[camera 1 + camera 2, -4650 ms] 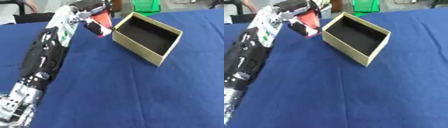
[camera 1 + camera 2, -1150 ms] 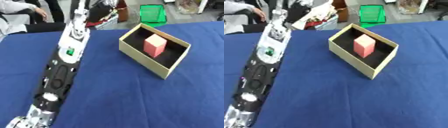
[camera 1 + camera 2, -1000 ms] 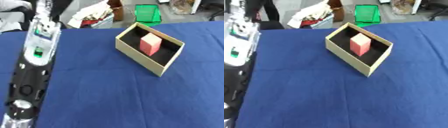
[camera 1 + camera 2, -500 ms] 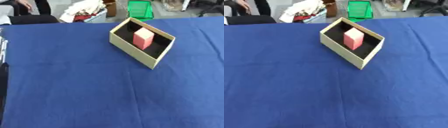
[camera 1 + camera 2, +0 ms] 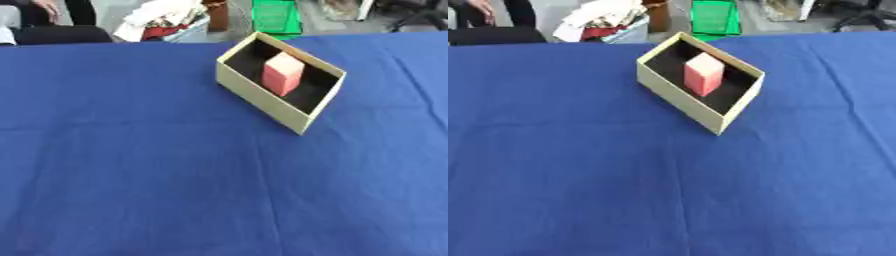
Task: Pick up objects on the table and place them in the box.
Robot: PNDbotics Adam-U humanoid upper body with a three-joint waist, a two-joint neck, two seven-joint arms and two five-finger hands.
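Tan box [image 5: 262,98] sits toward the far edge of the blue table [image 5: 131,165], set askew; pink block [image 5: 282,74] stands upright inside it. Block looks light, stiff, flat-sided; best pinched across opposite faces. Neither hand shows, so their fingers cannot be told.

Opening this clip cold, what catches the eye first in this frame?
A pink block stands upright inside the open tan box, on its black floor, toward the far side of the table. The blue tablecloth fills most of the view. Neither robot hand is in view.
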